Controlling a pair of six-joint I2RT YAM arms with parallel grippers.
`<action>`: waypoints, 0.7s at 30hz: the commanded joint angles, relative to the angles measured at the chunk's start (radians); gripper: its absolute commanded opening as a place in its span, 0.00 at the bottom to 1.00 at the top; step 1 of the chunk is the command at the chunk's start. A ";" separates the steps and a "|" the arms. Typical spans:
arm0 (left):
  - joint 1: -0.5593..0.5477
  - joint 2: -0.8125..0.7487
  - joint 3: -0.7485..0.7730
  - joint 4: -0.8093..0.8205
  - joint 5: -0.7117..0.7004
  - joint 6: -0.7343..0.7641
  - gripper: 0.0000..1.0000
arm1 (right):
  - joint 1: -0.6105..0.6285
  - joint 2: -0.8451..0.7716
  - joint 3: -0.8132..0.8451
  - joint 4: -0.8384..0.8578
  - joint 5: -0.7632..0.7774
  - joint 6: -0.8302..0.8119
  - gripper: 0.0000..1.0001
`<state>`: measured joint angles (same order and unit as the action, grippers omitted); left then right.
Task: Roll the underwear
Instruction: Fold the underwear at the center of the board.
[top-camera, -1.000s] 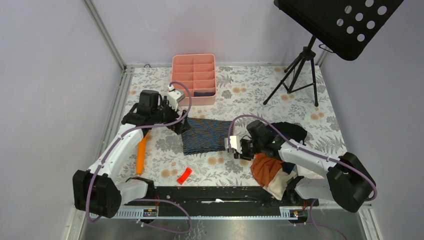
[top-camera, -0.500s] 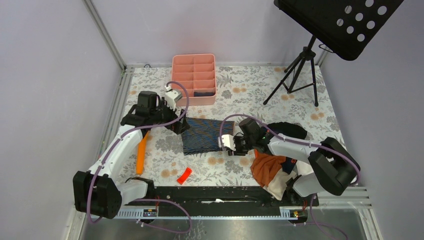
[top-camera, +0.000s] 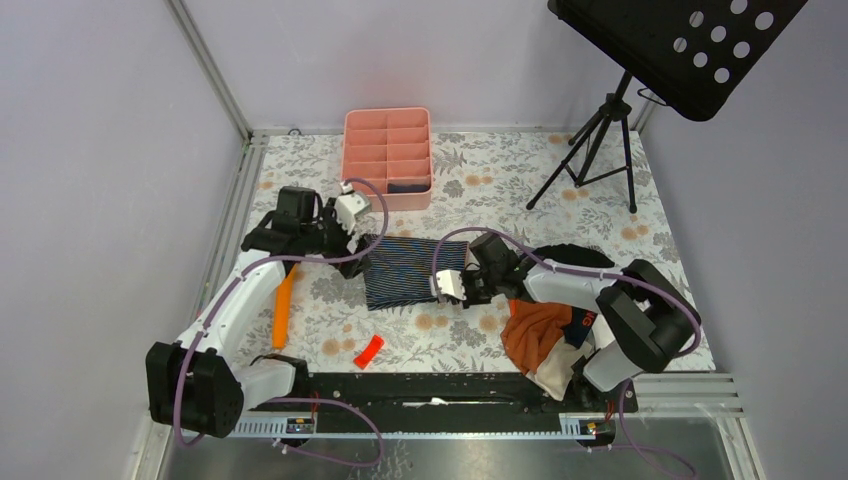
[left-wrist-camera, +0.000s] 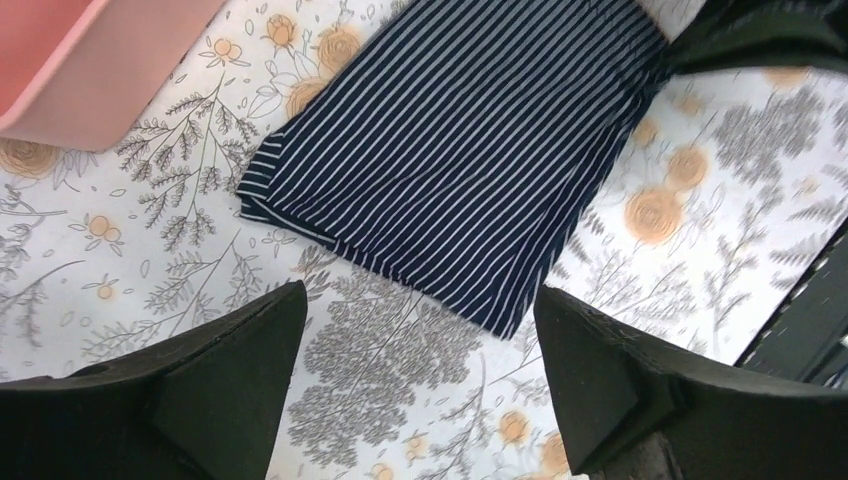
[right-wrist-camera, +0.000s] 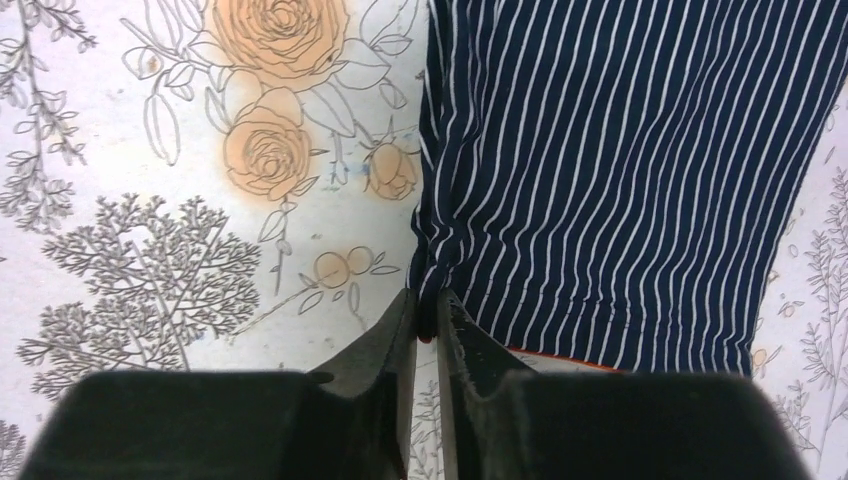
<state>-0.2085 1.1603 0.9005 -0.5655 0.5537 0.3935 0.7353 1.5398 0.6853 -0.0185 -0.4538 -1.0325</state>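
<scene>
between right fingers (right-wrist-camera: 398, 335), striped underwear (right-wrist-camera: 620, 150) partly disappears.

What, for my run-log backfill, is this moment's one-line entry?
right gripper: shut on striped underwear edge | left gripper: open over its opposite edge | state: flat, not yet rolled

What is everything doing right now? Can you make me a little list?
cloth: striped underwear, flat and unrolled on the table
left gripper: open, by the cloth's left edge, holding nothing
right gripper: shut on a corner of the cloth
pink tray: behind the cloth, not touching it
</scene>
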 joint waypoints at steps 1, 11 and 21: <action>0.000 -0.019 -0.023 -0.106 -0.013 0.316 0.90 | 0.010 0.068 0.057 -0.091 0.050 -0.044 0.09; -0.061 0.064 -0.079 -0.332 0.050 0.757 0.73 | -0.007 0.085 0.127 -0.220 0.020 0.012 0.00; -0.154 0.111 -0.213 -0.020 -0.011 0.678 0.63 | -0.037 0.109 0.182 -0.236 -0.009 0.088 0.00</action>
<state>-0.3214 1.2964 0.7361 -0.7479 0.5537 1.0798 0.7097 1.6363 0.8501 -0.1883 -0.4572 -0.9798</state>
